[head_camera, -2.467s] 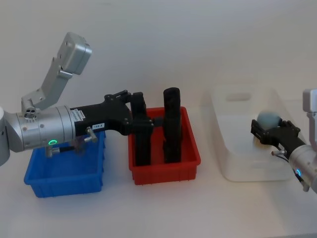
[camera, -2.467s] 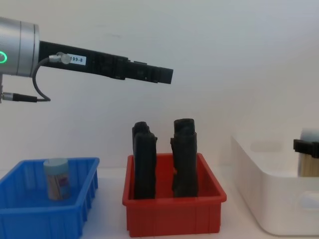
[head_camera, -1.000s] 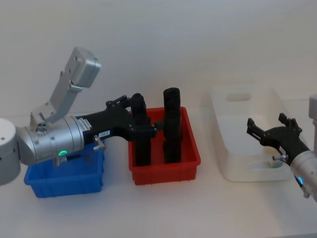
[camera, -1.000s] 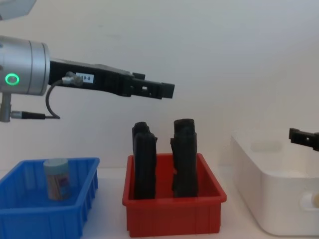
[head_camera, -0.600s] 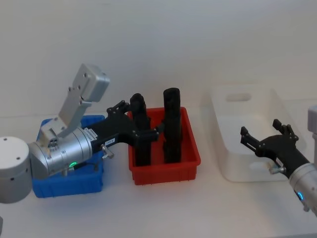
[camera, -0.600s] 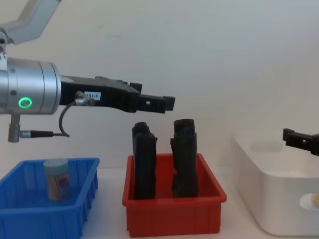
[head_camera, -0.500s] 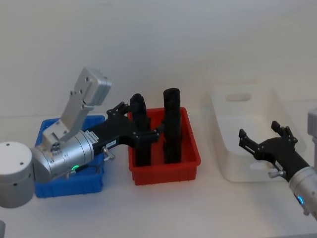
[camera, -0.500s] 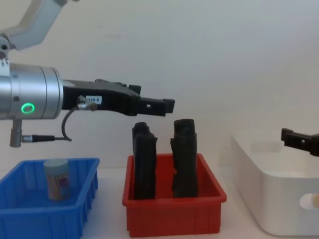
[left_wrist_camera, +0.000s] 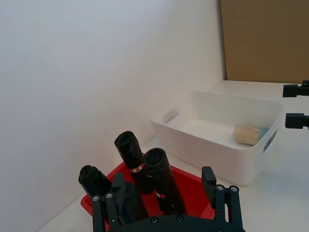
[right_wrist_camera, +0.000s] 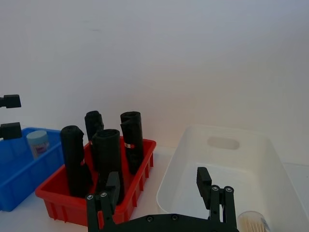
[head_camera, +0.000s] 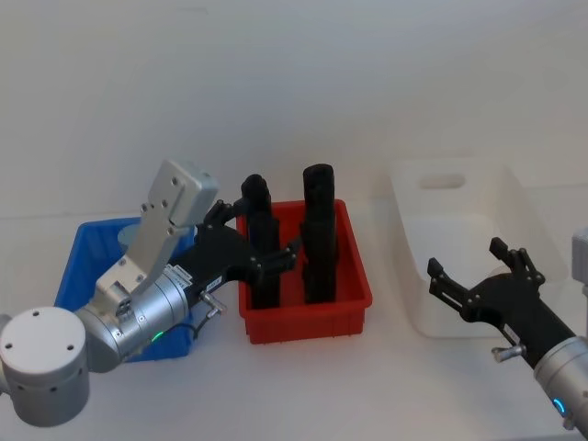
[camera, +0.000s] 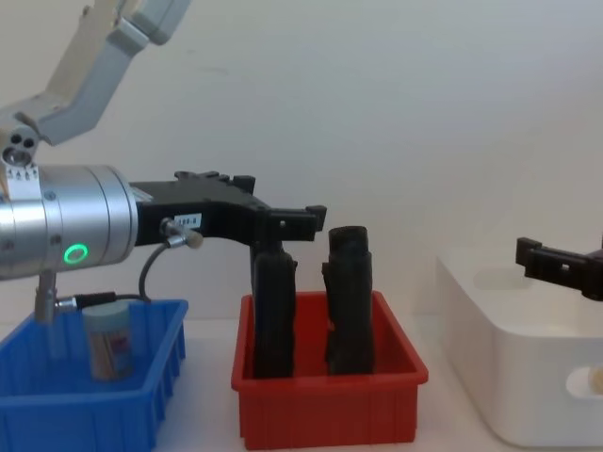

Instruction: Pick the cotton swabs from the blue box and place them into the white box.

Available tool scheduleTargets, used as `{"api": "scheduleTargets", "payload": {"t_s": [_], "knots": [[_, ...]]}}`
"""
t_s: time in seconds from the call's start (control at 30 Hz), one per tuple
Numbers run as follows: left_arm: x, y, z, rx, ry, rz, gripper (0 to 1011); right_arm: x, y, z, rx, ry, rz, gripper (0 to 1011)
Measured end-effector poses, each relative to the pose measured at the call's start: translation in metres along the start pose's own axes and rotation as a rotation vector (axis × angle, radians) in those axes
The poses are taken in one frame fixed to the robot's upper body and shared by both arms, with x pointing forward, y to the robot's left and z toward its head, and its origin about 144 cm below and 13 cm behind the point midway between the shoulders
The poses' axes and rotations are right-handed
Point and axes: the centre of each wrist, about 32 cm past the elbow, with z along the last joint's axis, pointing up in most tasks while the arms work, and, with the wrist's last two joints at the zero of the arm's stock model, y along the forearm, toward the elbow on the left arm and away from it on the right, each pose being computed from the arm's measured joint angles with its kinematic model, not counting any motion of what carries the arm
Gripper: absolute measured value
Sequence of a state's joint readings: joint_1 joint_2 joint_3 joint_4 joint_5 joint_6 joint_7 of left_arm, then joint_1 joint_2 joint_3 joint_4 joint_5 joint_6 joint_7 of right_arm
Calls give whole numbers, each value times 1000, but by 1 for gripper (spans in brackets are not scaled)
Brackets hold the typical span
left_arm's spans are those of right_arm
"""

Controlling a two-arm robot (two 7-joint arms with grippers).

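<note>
Right gripper (head_camera: 467, 259) has backed out of the white box (head_camera: 413, 276) since a couple of seconds ago, and the tub it was carrying is gone from it. Its jaws are spread wide with nothing between them. That tub of cotton swabs (left_wrist_camera: 248, 135) now lies on its side in the white box.

One more swab tub (camera: 111, 344) stands upright in the blue box (head_camera: 78, 266). Left gripper (head_camera: 255, 231) has dropped a little and turned. It's wide open and empty, up by the black blocks (head_camera: 317, 230) in the red bin (head_camera: 308, 317).

So the drop-off looks done. Next, I'd guess the left gripper swings over the blue box, drops down around that tub and closes on it.
</note>
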State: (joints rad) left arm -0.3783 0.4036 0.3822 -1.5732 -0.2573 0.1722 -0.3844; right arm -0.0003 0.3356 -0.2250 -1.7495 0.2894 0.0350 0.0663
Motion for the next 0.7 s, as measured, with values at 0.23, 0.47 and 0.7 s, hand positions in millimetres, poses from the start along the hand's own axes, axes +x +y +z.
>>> {"api": "scheduleTargets", "payload": {"t_s": [0.23,0.47,0.7], "knots": [[-17,1,-10,-18,-6,70,1004,-3,-4,1,3,-1,7,1002],[-32,3,-19,-35,-9,133,1004,-3,-4,1,4,0,7,1002],[-47,5,-27,-53,-9,196,1004,-3,-4,1,4,0,7,1002]]}}
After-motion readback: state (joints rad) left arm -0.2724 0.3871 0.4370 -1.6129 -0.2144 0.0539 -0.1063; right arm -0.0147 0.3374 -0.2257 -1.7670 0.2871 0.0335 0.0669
